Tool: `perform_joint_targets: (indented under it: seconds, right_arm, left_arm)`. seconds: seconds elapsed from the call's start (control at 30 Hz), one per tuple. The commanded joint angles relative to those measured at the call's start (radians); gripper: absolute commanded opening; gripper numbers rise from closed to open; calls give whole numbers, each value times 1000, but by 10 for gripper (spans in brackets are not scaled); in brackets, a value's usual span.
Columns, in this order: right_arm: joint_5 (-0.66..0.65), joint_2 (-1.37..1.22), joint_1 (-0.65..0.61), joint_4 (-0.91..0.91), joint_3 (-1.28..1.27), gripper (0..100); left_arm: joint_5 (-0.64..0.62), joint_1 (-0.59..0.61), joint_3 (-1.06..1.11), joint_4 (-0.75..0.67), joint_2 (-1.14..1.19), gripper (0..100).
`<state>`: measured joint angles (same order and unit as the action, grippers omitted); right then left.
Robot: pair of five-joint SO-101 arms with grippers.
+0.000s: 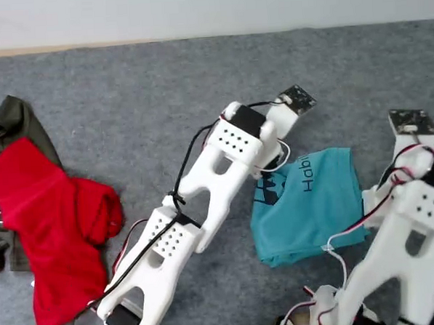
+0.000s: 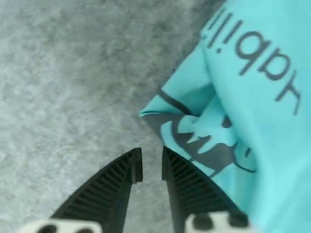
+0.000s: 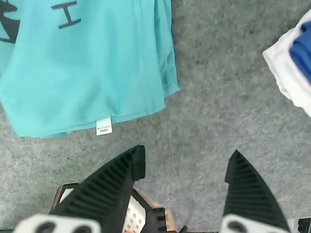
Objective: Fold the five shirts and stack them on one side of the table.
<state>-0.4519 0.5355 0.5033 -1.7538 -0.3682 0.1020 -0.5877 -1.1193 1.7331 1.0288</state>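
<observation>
A teal shirt with dark print lies folded on the grey carpeted table, right of centre. My left gripper hovers at its printed corner, open by only a narrow gap with nothing between the fingers. The right finger is next to the teal fabric. My right gripper stands wide open over bare carpet, just short of the teal shirt's hem and its white tag. A red shirt lies crumpled at the far left on top of a dark olive shirt.
A white and blue garment lies to one side of the right gripper. The left arm stretches diagonally across the table's middle; the right arm stands at the right edge. Open carpet lies along the far side.
</observation>
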Motion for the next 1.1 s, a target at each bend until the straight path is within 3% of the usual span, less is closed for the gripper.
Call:
perform_joint_targets:
  seconds: [0.0,0.23,1.07]
  right_arm:
    - [-9,71,12,-42,-20,270]
    - [-8,91,10,-42,-32,270]
    - [-5,94,10,-42,-32,270]
  left_arm:
    - [-2,-20,-4,25,-95,116]
    - [-2,-37,4,23,-155,152]
    - [6,-66,5,-60,63,155]
